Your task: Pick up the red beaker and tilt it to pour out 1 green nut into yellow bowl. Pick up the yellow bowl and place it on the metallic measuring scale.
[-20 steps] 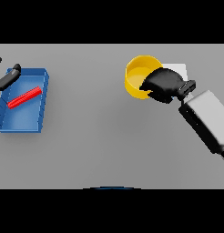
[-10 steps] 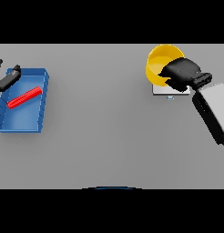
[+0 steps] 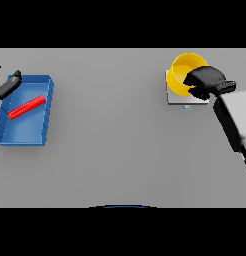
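Observation:
The yellow bowl (image 3: 184,73) is over the metallic measuring scale (image 3: 177,98) at the far right, tilted toward me. My right hand (image 3: 207,81) grips its right rim, fingers curled round the edge. Whether the bowl rests on the scale or hovers just above it, I cannot tell. The red beaker (image 3: 27,107) lies on its side in the blue tray (image 3: 25,134) at the far left. My left hand (image 3: 7,86) shows at the left edge, above the tray's back corner, fingers bent and holding nothing. No green nut is visible.
The blue tray sits along the left edge of the grey table (image 3: 115,145). My right forearm (image 3: 236,120) slants in from the lower right.
My right hand has carried the yellow bowl rightward and away from me, from left of the scale to over it. The left hand and the beaker have not moved.

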Robot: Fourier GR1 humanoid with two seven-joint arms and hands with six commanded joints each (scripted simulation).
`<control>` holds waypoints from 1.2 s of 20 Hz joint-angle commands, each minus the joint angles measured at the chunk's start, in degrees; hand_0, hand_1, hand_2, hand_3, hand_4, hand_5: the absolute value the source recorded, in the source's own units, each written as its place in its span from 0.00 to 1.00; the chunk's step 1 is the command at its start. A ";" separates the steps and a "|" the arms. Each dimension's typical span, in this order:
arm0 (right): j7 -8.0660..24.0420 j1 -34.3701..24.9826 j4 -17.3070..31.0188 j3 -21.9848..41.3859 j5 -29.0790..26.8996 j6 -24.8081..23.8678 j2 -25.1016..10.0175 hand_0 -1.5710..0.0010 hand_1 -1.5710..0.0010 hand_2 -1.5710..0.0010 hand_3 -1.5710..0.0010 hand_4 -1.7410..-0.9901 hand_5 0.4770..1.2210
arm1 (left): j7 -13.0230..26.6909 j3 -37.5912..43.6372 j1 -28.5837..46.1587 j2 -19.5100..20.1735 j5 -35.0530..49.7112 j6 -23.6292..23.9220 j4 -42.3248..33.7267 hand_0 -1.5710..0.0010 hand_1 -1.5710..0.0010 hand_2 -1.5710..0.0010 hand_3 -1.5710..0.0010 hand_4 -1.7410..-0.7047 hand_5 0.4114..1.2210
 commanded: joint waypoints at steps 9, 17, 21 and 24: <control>-1.77 -1.64 5.29 -2.66 -0.57 2.00 1.07 0.28 0.16 0.15 0.33 0.05 1.00 | 0.39 0.15 0.17 0.11 0.63 -0.40 -0.40 1.00 1.00 1.00 1.00 0.98 0.38; -2.66 -2.28 6.82 -1.63 0.44 3.31 0.40 0.88 0.81 0.72 0.69 0.34 0.51 | -0.12 -0.32 0.04 -0.99 0.16 0.10 0.01 1.00 1.00 1.00 1.00 0.98 0.36; -1.85 -2.38 7.71 -1.43 0.71 3.67 0.92 0.95 0.92 0.87 0.78 0.41 0.43 | -0.34 0.06 -0.03 -0.89 0.64 -0.38 0.29 1.00 1.00 1.00 1.00 0.98 0.35; -1.02 -1.88 6.56 -1.60 0.19 5.38 0.45 0.97 0.96 0.93 0.83 0.44 0.38 | -0.23 -0.02 -1.01 -1.20 0.21 -0.50 1.23 1.00 1.00 1.00 1.00 0.99 0.35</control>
